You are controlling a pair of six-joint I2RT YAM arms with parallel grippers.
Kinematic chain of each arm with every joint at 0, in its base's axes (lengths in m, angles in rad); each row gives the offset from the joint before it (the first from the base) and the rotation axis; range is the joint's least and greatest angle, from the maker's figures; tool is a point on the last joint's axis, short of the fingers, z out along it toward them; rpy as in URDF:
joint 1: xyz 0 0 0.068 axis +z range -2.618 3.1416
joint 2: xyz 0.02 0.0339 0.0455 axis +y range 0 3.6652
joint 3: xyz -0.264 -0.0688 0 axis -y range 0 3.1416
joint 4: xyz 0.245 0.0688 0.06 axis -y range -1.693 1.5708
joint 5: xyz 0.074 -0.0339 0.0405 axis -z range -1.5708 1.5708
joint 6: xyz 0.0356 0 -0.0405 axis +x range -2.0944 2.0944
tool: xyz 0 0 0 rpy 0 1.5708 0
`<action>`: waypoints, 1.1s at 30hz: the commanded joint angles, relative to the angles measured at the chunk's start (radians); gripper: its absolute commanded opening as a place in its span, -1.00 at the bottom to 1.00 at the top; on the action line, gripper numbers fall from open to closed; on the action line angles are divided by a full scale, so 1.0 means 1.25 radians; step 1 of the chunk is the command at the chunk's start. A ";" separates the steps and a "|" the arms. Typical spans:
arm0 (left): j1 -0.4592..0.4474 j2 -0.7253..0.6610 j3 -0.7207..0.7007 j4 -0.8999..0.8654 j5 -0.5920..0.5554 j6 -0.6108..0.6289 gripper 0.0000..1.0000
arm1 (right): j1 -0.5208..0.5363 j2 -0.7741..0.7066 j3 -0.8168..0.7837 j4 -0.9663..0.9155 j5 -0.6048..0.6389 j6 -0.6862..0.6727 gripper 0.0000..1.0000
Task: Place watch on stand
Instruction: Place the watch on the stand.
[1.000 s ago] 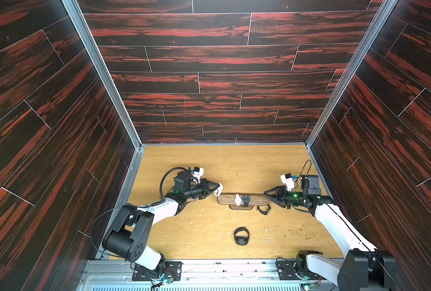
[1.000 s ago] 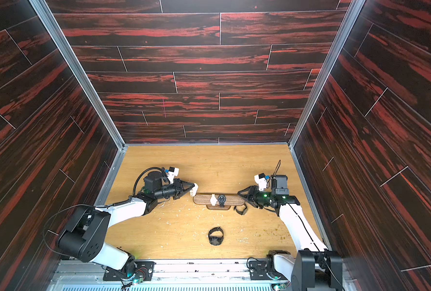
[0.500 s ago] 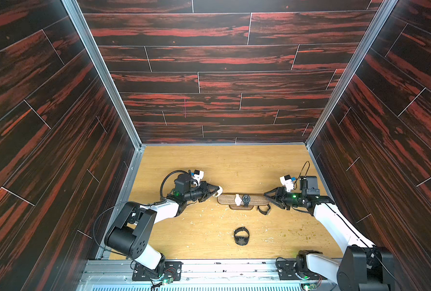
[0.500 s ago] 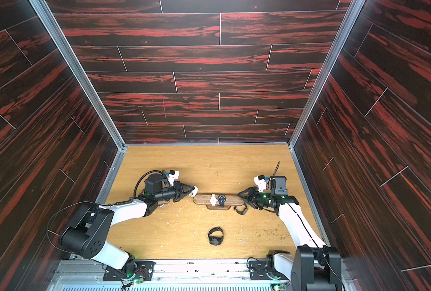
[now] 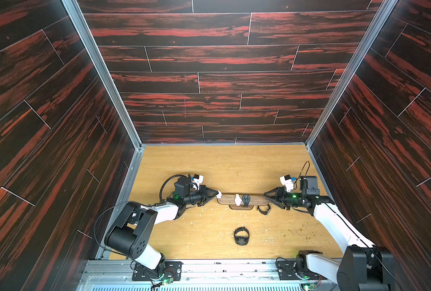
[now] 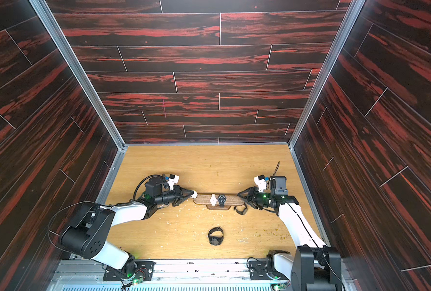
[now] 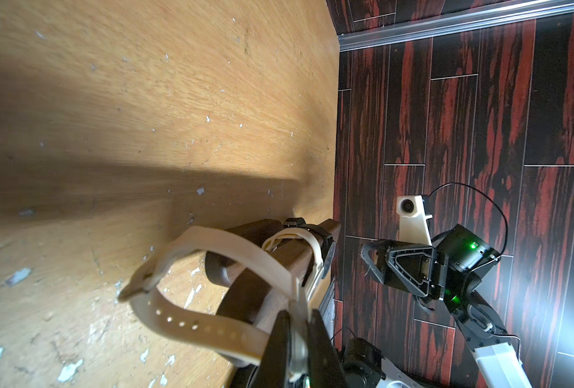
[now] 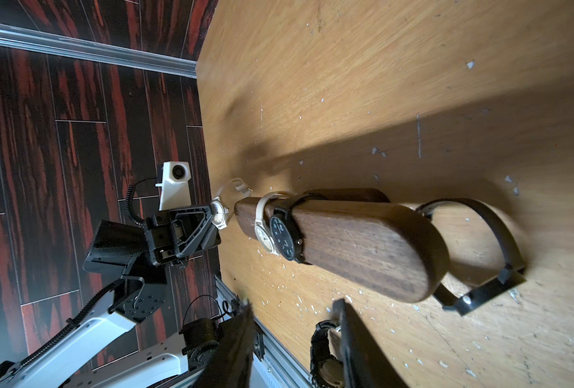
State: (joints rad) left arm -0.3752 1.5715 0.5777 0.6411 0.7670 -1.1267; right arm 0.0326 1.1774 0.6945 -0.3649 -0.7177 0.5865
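Left gripper (image 5: 215,195) clamped on case of cream-strap watch (image 7: 232,250), held just off left-arm end of stand (image 5: 256,200). Right gripper (image 5: 267,198): jaws apart, empty, just off stand's opposite end. On stand's bar, side by side: white-dial watch (image 5: 238,199), black-dial watch (image 5: 246,199). Thin-strap watch (image 5: 264,209) on table (image 5: 209,163) beside stand's right-arm end. Chunky black watch (image 5: 241,236) in front of stand, apart.

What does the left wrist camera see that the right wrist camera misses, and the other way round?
Only left wrist: the holes along the cream watch's strap. Only right wrist, clearly: a thin-strapped black watch and a chunky black watch lying on the table. Both: the stand carrying a white watch and a black-dialled watch, and the left fingers holding the cream watch.
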 commanded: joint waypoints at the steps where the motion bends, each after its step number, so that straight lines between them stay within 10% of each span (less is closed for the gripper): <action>1: -0.021 0.017 0.014 0.020 0.011 -0.004 -1.00 | -0.003 -0.004 -0.009 0.006 -0.002 -0.002 -0.12; 33: -0.053 -0.041 0.018 -0.097 -0.016 0.018 -1.00 | -0.003 0.025 0.011 0.010 0.168 0.002 -0.13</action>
State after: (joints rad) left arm -0.4389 1.5181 0.6067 0.4976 0.7479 -1.1072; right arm 0.0322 1.1923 0.6815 -0.3569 -0.5423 0.5850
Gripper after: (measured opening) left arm 0.124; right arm 0.438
